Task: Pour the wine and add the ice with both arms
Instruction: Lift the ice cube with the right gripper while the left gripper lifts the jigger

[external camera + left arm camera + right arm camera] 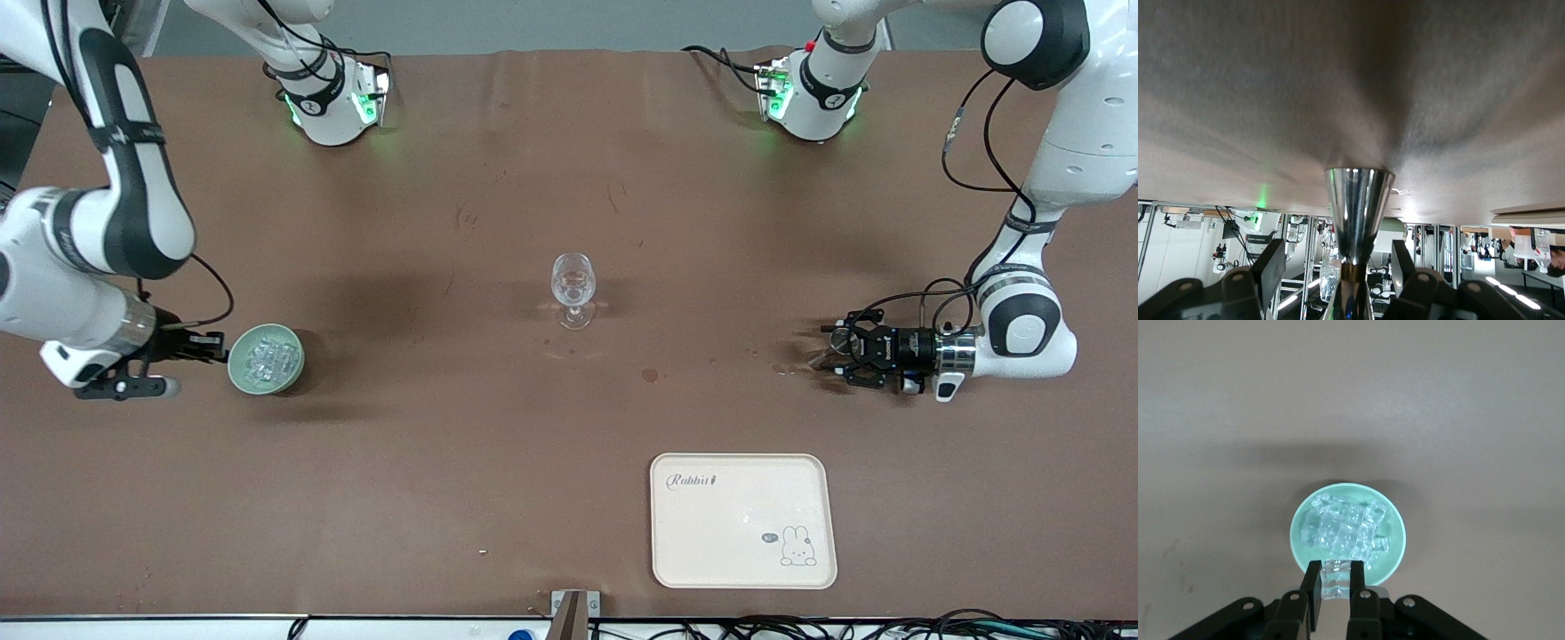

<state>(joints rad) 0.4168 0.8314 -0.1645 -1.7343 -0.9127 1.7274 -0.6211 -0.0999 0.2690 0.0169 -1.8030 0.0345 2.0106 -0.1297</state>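
Gripping an ice cube above the bowl (266, 358), right gripper (213, 346) is clamped at the right arm's end; ice (1345, 532) heaped inside may spill if tilted. Left gripper (831, 354) straddles a metal jigger (1358, 213), jaws not touching; glass (572, 289) stands mid-table, empty.

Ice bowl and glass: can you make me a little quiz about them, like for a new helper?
1. True or false: the stemmed glass stands upright on the brown table.
2. What fills the green bowl? A ice cubes, B grapes, C soup.
3. Whose jaws pinch an ice cube?

Key: 1 true. 2 A, the ice. 3 the right gripper.
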